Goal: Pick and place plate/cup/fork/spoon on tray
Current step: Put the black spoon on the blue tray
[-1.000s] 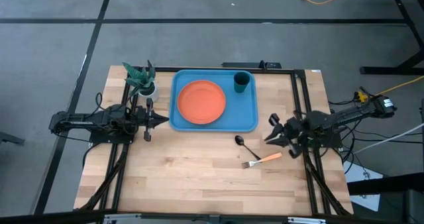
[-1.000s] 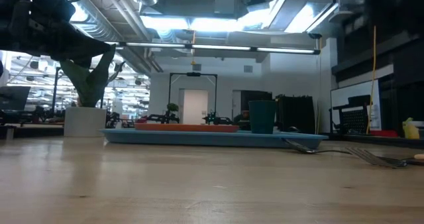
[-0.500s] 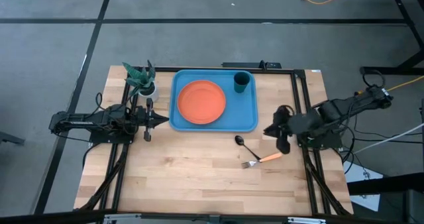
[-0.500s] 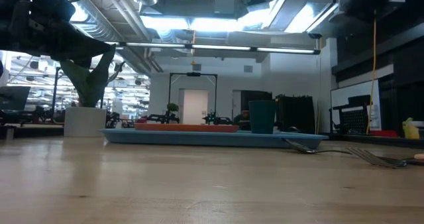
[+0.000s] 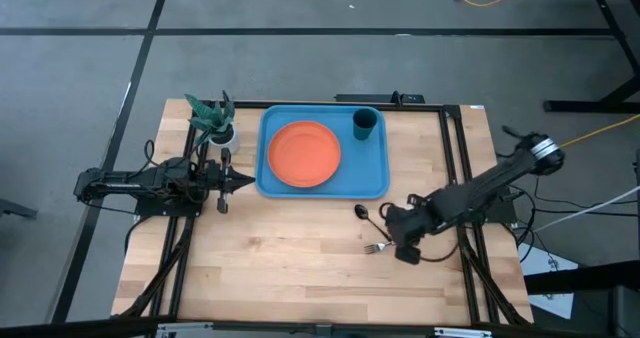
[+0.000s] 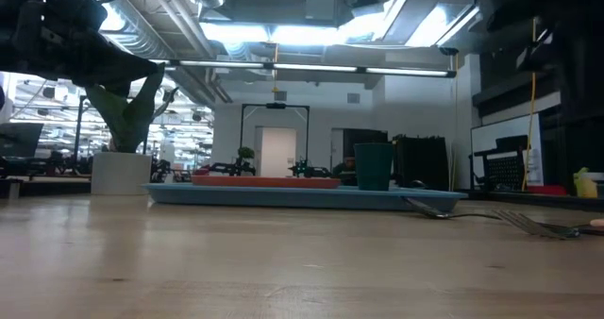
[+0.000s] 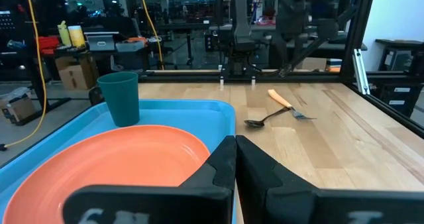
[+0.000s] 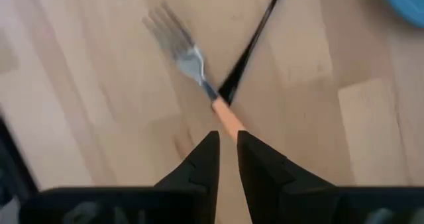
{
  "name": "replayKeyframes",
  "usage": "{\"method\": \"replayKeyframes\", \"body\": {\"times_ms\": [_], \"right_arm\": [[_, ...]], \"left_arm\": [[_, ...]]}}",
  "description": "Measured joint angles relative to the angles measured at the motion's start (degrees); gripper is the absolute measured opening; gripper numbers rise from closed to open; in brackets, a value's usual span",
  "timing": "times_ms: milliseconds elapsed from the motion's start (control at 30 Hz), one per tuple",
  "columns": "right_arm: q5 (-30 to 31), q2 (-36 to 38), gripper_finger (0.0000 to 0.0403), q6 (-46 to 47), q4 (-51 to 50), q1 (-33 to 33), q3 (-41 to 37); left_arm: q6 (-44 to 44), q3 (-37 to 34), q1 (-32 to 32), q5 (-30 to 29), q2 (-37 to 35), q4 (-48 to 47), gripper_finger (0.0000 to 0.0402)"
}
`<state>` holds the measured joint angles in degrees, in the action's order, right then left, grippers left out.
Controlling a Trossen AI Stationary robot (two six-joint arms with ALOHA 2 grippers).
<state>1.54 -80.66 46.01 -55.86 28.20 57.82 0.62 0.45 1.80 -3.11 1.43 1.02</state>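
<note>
The orange plate and the teal cup stand on the light-blue tray at the far middle of the table. On the bare wood near the tray's right corner lie the dark spoon and the orange-handled fork. The spoon's handle crosses the fork's neck. My right gripper hovers above the fork's handle, pointing down, with a narrow gap between its fingers and nothing in it. My left gripper is shut and level, just left of the tray.
A small white pot with a green plant stands at the table's far left, beside the left arm. Dark rails run along the table's left and right sides. Bare wood stretches across the near half of the table.
My right arm has reached from the table's right edge toward the middle. Its gripper has tipped downward and now hangs over the fork's handle. The fork and spoon have kept their places.
</note>
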Motion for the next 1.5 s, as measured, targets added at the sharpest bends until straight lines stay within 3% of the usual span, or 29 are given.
{"method": "replayKeyframes", "body": {"times_ms": [300, 633, 833, 1067, 1300, 1500], "right_arm": [[2.9, -9.5, 0.006, -4.7, 11.6, -3.8, 0.0], [4.9, -17.5, 0.006, -4.1, 14.1, -9.2, -0.1], [5.4, -18.4, 0.006, -0.1, 13.8, -11.3, -0.1], [6.1, -18.1, 0.006, 12.3, 14.3, -12.0, -0.1], [4.1, -18.1, 0.006, 13.7, 14.3, -11.9, -0.1], [6.3, -18.1, 0.006, 10.9, 17.4, -11.8, 0.0]], "left_arm": [[0.0, 0.0, 0.0, 0.0, 0.0, 0.0, 0.0], [0.0, 0.0, 0.0, 0.0, 0.0, 0.0, 0.0], [0.0, 0.0, 0.0, 0.0, 0.0, 0.0, 0.0], [0.0, 0.0, 0.0, 0.0, 0.0, 0.0, 0.0], [0.0, 0.0, 0.0, 0.0, 0.0, 0.0, 0.0], [0.0, 0.0, 0.0, 0.0, 0.0, 0.0, 0.0]]}}
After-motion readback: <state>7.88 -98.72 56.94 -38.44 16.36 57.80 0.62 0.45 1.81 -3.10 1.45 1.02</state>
